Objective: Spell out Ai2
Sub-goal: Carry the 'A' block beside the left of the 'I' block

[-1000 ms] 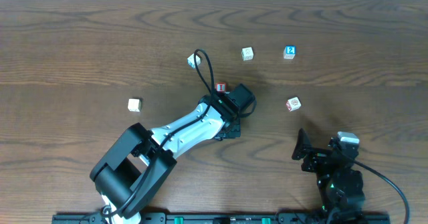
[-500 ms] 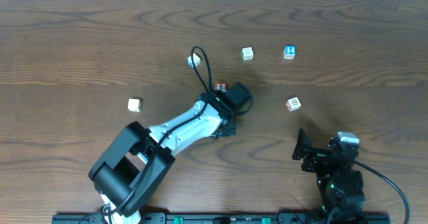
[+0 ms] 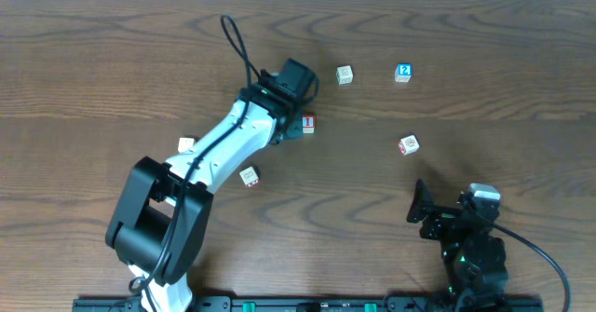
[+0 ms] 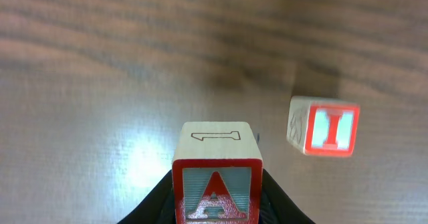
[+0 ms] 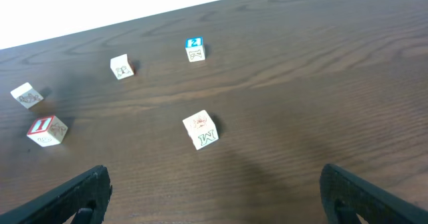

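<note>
Currently the left gripper point(image 4: 217, 196) is clamped on the small wooden A cube point(image 4: 217, 184), with its dark fingers point(image 4: 159, 198) pressed against the cube's two sides. The face turned to the wrist camera has a red frame around a pale panel with a red "A". The top face carries an outlined "1". Whether the cube rests on the wood or hangs above it, I cannot tell. Just beside it on the right of that view, not touching, sits the small wooden I cube point(image 4: 324, 126). It shows a red "I" on a pale panel inside a red border, and a faint line drawing on its left face.

From overhead the left gripper hides the A cube, and the I cube point(image 3: 307, 123) lies near it on the dark brown wooden table point(image 3: 484, 33). The blue-topped 2 cube point(image 3: 402, 72) stands well apart to the right, with a white "2" readable on top. Between it and the left gripper sits a pale cube point(image 3: 345, 74) whose marks are too small to read.

The right gripper point(image 5: 214, 184) has its jaws spread wide and holds nothing. Ahead of it lies a white cube point(image 5: 200, 130) with a green "M" on one face.
</note>
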